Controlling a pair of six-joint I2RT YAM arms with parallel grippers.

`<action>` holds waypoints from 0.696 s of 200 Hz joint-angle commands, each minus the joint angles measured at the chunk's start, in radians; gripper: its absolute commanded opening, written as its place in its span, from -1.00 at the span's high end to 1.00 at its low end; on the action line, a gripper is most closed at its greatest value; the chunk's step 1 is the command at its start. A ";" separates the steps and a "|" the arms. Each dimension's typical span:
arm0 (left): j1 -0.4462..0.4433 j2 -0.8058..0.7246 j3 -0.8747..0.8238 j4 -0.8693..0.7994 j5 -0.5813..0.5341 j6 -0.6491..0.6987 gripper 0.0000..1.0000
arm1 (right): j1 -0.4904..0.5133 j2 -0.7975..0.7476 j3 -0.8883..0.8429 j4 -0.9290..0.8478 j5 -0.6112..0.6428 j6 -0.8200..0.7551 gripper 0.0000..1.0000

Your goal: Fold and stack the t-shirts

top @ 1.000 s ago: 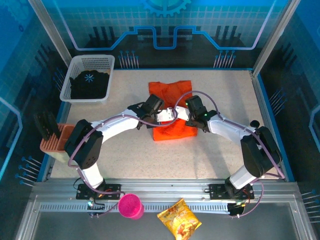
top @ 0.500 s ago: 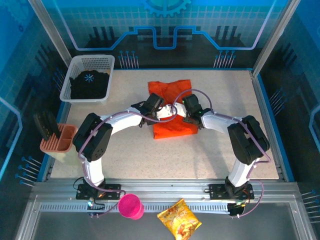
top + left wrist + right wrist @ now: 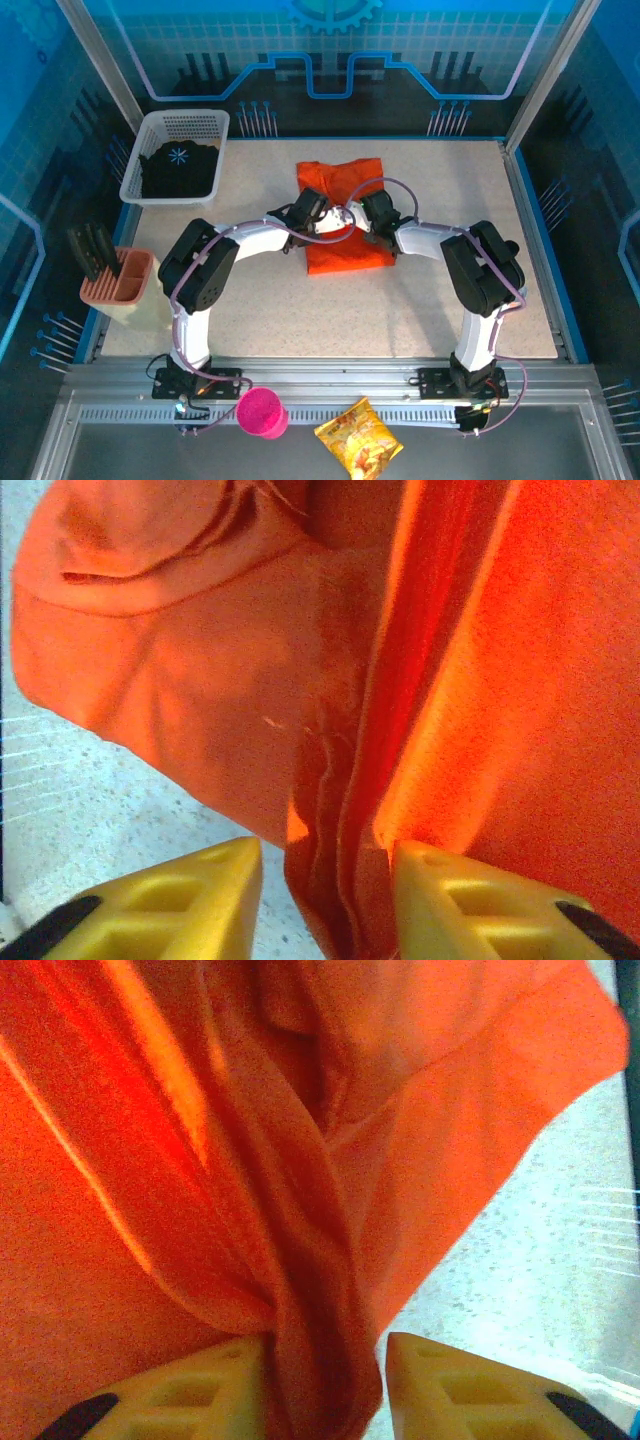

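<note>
Both parted, left gripper [image 3: 320,880] and right gripper [image 3: 325,1380] straddling orange t-shirt [image 3: 200,680] fold; best rising straight up, avoiding snagging layers.

left arm [image 3: 250,238]: elbow raised, forearm reaching inward | right arm [image 3: 430,240]: mirrored, forearm reaching inward | left gripper [image 3: 322,855]: yellow jaws parted | right gripper [image 3: 325,1345]: yellow jaws parted | both grippers: at opposite sides of the shirt
</note>
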 commanded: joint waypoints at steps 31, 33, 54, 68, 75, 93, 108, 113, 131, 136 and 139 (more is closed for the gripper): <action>-0.014 -0.055 -0.022 0.258 -0.022 -0.053 -0.06 | -0.003 -0.040 0.004 0.073 0.074 0.058 -0.24; -0.013 -0.060 -0.022 0.262 -0.023 -0.066 -0.06 | -0.004 -0.046 0.002 0.076 0.073 0.063 -0.26; 0.014 -0.160 -0.046 0.301 0.010 -0.227 -0.17 | -0.021 -0.157 -0.051 0.122 0.027 0.081 -0.46; 0.038 -0.257 -0.097 0.358 0.038 -0.334 -0.48 | -0.039 -0.267 -0.091 0.136 -0.043 0.096 -0.52; 0.053 -0.307 -0.125 0.384 0.060 -0.388 -0.60 | -0.053 -0.326 -0.109 0.134 -0.087 0.115 -0.55; 0.100 -0.428 -0.167 0.354 0.139 -0.564 -0.97 | -0.093 -0.483 -0.125 0.088 -0.185 0.188 -0.56; 0.141 -0.499 -0.162 0.249 0.226 -0.675 -0.99 | -0.113 -0.595 -0.119 0.023 -0.227 0.263 -0.54; 0.155 -0.517 -0.158 0.209 0.262 -0.700 -0.99 | -0.119 -0.626 -0.115 -0.001 -0.234 0.277 -0.53; 0.176 -0.559 -0.118 0.039 0.338 -0.744 -0.99 | -0.134 -0.711 -0.108 -0.086 -0.256 0.301 -0.52; 0.177 -0.567 -0.112 0.006 0.345 -0.748 -0.99 | -0.137 -0.732 -0.108 -0.115 -0.270 0.283 -0.52; 0.176 -0.573 -0.109 -0.007 0.350 -0.751 -0.99 | -0.139 -0.743 -0.109 -0.129 -0.282 0.268 -0.52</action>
